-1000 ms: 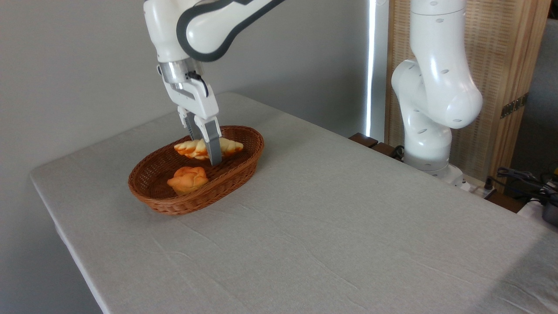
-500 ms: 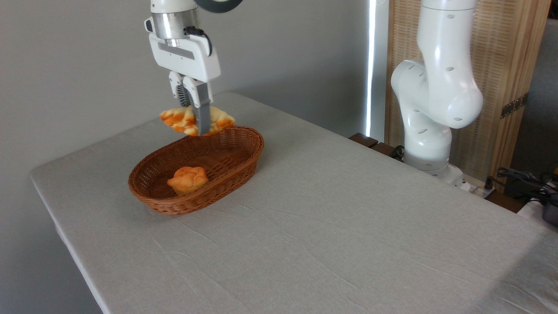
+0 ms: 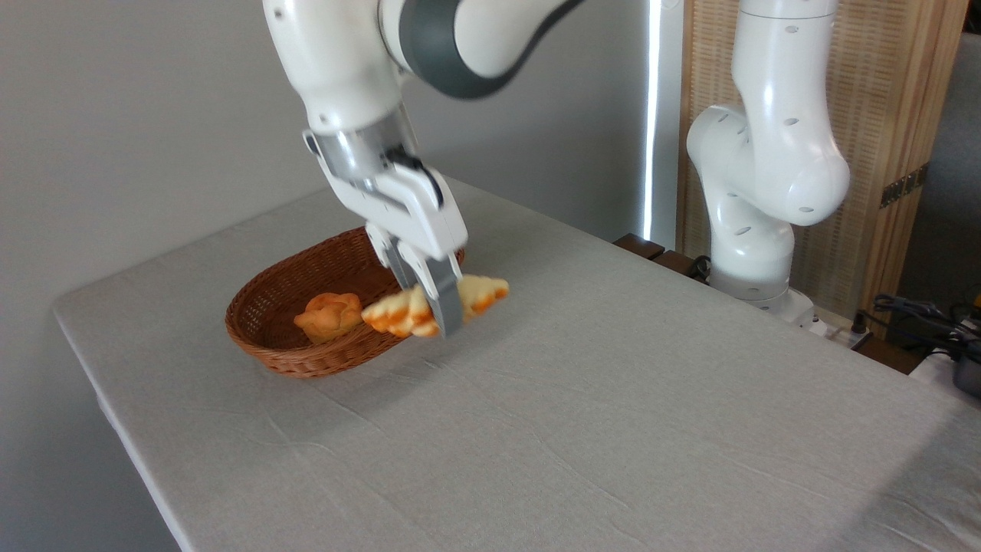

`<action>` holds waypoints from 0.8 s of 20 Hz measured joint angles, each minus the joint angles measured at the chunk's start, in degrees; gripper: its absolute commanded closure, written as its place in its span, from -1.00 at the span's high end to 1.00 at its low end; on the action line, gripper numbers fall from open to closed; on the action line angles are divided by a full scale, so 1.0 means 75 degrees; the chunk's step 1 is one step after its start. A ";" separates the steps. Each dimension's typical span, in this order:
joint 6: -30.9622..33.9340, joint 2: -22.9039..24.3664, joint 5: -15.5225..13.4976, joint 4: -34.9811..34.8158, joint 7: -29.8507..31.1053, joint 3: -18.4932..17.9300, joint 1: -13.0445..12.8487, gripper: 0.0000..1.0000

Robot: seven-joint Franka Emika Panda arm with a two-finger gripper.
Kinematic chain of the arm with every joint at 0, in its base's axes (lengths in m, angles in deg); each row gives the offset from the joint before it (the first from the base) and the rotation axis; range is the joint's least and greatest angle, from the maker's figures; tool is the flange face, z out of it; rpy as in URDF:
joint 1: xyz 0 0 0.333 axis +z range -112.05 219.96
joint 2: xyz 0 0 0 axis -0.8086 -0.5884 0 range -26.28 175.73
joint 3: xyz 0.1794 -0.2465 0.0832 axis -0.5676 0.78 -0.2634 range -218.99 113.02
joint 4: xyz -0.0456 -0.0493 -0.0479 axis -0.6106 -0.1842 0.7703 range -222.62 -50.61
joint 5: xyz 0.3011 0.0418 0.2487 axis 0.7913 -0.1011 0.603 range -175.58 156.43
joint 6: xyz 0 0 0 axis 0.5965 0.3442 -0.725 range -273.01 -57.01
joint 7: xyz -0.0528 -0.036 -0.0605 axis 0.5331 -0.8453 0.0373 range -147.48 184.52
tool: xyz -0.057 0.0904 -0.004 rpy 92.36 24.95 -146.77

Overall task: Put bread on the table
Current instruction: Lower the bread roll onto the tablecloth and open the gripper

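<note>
The bread [image 3: 395,310], a long pale-golden twisted loaf, hangs in the air just right of the wicker basket [image 3: 264,295], slightly blurred. My gripper [image 3: 441,318] is shut on its middle, fingers pointing down and to the right. The loaf's ends stick out on both sides of the fingers. It is a little above the grey-clothed table [image 3: 575,414], near the basket's right rim.
A rounder orange bun [image 3: 328,314] lies inside the basket. The arm's white base [image 3: 755,230] stands at the table's far right edge. Cables and dark objects [image 3: 935,322] sit beyond the right corner. The table's left edge runs close to the basket.
My gripper lifted the bread out of the basket, then carried it right and down, past the basket's rim. The bun has stayed in place.
</note>
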 measured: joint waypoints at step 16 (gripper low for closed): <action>-0.0274 -0.0245 0.0000 -0.0093 -0.0350 -0.0028 -0.0025 1.00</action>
